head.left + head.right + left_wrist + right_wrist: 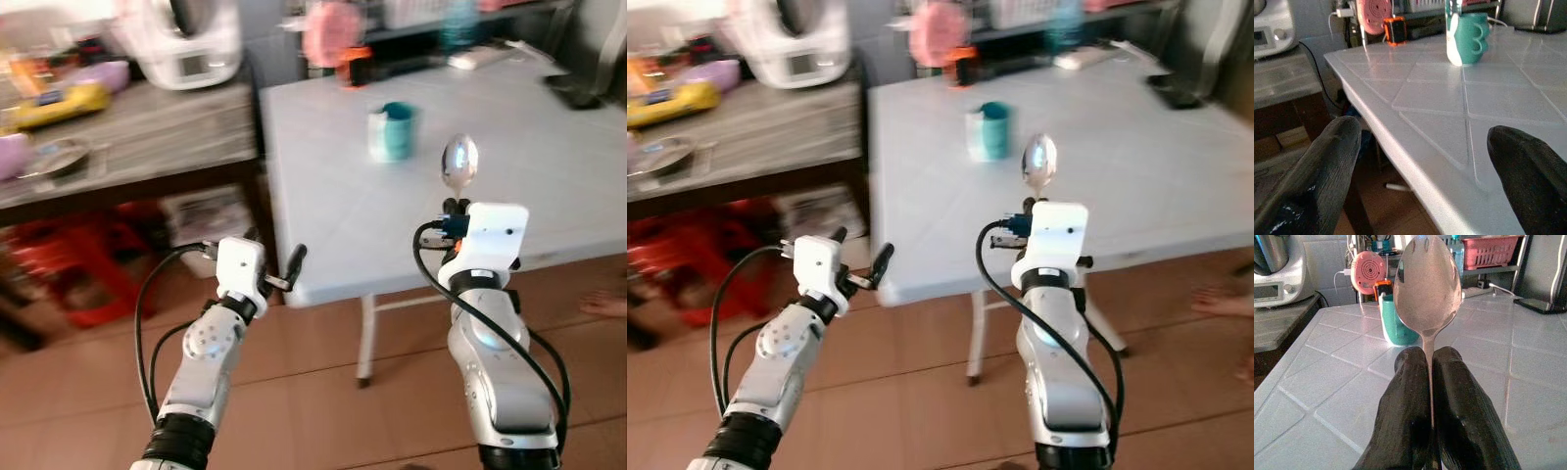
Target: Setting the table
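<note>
My right gripper is shut on a metal spoon, whose bowl stands upright above the fingers, over the near part of the white table. A teal mug with a white patch stands on the table beyond the spoon, toward the middle. My left gripper is open with nothing between its fingers, just off the table's near left corner.
A wooden counter on the left holds a white appliance, a yellow item and bowls. A pink round object and an orange one stand at the table's far edge. A red stool sits under the counter. Someone's bare foot is at right.
</note>
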Motion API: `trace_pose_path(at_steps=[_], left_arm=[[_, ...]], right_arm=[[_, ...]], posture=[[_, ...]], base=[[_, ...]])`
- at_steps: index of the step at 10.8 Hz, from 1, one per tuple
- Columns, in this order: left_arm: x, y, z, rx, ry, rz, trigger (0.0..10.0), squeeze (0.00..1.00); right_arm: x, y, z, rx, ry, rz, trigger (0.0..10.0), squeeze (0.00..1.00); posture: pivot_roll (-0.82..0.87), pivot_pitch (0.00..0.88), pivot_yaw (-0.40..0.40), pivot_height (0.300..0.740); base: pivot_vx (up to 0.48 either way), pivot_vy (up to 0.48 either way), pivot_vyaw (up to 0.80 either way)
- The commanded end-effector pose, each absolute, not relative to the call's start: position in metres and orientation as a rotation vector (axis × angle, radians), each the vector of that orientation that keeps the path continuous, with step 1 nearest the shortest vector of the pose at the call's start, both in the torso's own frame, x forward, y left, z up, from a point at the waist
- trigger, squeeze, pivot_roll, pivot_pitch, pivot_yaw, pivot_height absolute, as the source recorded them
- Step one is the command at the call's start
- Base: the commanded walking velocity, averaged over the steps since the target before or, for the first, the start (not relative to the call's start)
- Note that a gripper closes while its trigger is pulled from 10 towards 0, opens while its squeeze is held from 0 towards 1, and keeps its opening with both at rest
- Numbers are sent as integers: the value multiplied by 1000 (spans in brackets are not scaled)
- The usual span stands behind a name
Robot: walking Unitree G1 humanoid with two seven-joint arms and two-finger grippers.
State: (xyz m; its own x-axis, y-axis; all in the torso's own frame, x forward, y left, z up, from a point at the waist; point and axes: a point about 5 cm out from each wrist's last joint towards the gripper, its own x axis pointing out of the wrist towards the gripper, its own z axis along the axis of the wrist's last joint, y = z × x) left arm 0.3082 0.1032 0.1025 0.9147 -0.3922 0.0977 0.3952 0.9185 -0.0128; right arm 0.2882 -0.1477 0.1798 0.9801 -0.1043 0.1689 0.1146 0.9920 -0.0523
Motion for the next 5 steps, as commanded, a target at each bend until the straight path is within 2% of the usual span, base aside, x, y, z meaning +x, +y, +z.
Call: trace_pose_path(at_steps=[1, 5], left_arm=[[309, 96, 104, -29, -94, -432, 10000, 0], [310, 95, 103, -23, -91, -434, 10000, 0]], right_arm=[[288, -152, 181, -82, -177, -123, 10000, 0], [289, -148, 181, -80, -180, -91, 10000, 0]], posture=[[-138, 75, 143, 740], [-138, 67, 137, 740]], base=[[0, 465, 0], [0, 466, 0]])
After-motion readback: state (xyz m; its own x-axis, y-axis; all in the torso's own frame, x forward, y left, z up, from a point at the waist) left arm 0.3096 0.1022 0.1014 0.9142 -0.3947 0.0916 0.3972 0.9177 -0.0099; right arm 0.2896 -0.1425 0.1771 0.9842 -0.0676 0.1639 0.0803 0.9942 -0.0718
